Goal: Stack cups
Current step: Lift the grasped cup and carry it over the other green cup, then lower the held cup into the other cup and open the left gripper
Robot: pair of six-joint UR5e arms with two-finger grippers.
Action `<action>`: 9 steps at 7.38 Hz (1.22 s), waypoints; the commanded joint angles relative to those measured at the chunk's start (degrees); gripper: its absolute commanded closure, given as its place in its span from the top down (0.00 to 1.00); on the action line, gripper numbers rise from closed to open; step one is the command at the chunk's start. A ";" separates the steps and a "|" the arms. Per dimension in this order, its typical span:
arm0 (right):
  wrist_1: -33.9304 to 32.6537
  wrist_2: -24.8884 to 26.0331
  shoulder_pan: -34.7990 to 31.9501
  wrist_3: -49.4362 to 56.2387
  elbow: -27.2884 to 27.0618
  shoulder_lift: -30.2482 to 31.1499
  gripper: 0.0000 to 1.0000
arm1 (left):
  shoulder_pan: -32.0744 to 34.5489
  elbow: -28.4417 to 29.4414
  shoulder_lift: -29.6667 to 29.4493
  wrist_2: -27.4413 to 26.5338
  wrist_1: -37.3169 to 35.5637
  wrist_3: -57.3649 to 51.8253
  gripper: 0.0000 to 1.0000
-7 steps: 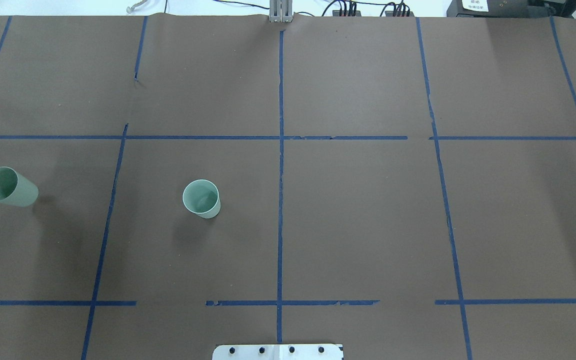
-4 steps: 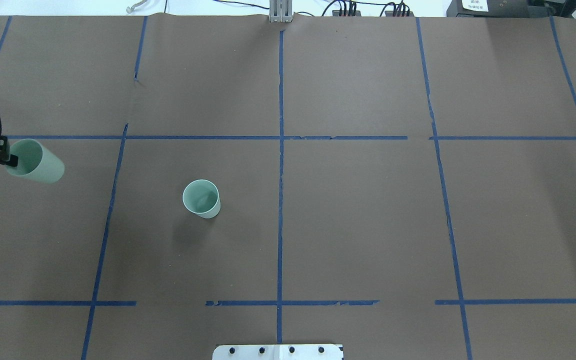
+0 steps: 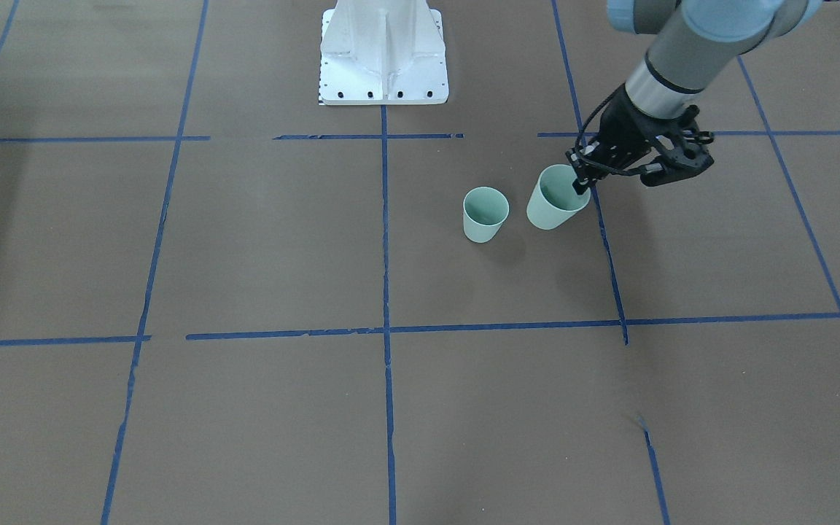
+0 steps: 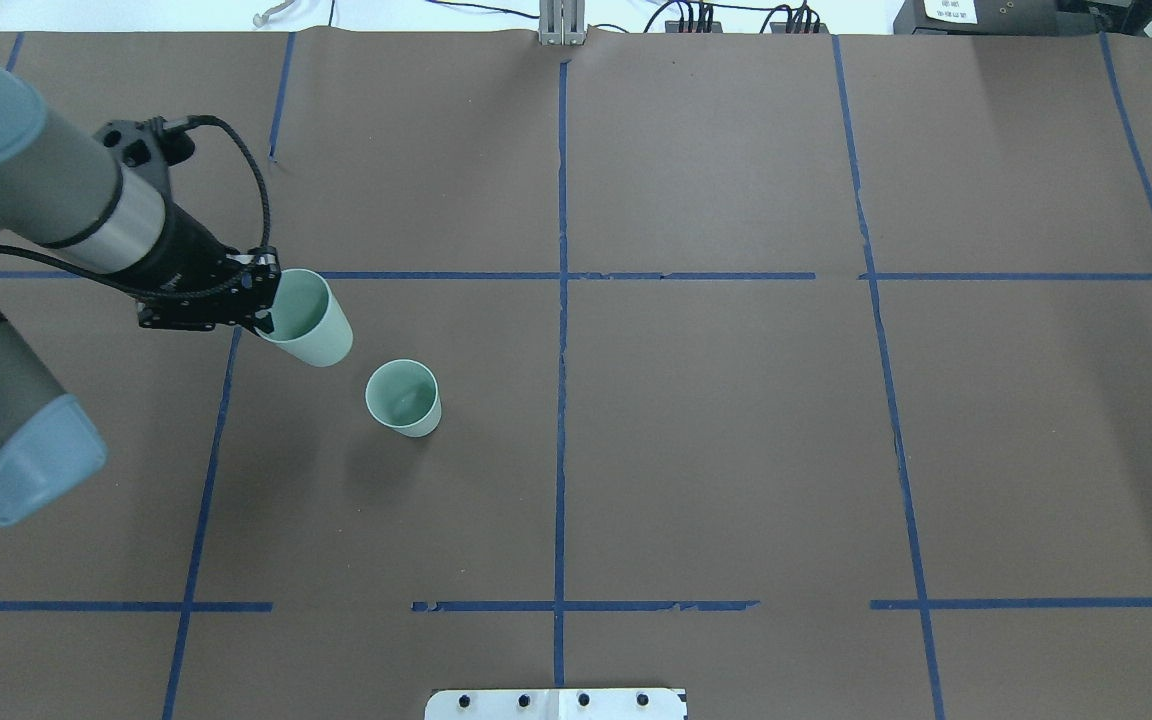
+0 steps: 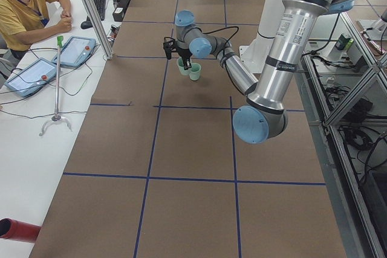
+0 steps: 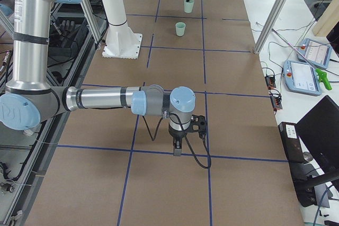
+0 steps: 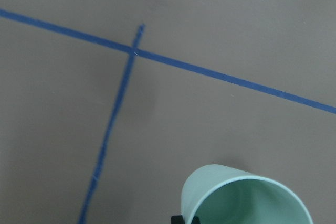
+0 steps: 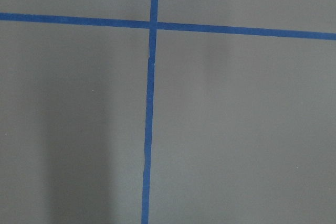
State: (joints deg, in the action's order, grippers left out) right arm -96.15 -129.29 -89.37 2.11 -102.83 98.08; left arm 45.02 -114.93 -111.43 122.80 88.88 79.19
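Note:
One pale mint-green cup stands upright on the brown table; it also shows in the front-facing view. My left gripper is shut on the rim of the second cup, one finger inside it. This cup hangs tilted above the table, just left of and behind the standing cup, apart from it. The left wrist view shows the held cup's open mouth at the bottom. My right gripper shows only in the exterior right view, low over the table far from the cups; I cannot tell if it is open or shut.
The white robot base stands at the table's near-robot edge. Blue tape lines divide the brown table. An operator sits at a side desk with tablets.
My left arm has moved right and slightly away from the robot with the cup, from the table's left edge to just beside the standing cup. The standing cup has not moved.

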 commanded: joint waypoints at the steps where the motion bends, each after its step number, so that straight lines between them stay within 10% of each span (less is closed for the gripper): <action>1: 0.00 0.00 -0.02 0.00 0.00 0.00 1.00 | -5.63 1.63 -4.39 -2.21 -1.96 7.80 0.00; 4: 0.00 0.00 -0.02 0.00 0.00 0.00 1.00 | -7.22 4.28 -5.82 -4.59 -1.96 8.53 0.00; 5: 0.00 0.00 -0.02 0.00 0.00 0.00 1.00 | -7.66 4.28 -5.82 -4.59 -1.96 8.53 0.15; 6: 0.00 0.00 -0.02 0.00 0.00 0.00 1.00 | -7.66 4.01 -5.73 -4.68 -1.87 8.53 0.97; 9: 0.00 0.00 -0.02 0.00 0.00 0.00 1.00 | -6.96 2.00 -4.95 -4.42 -1.70 7.57 1.00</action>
State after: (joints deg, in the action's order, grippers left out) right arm -96.15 -129.29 -89.36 2.11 -102.83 98.09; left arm 37.68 -111.79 -116.92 118.22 87.09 87.40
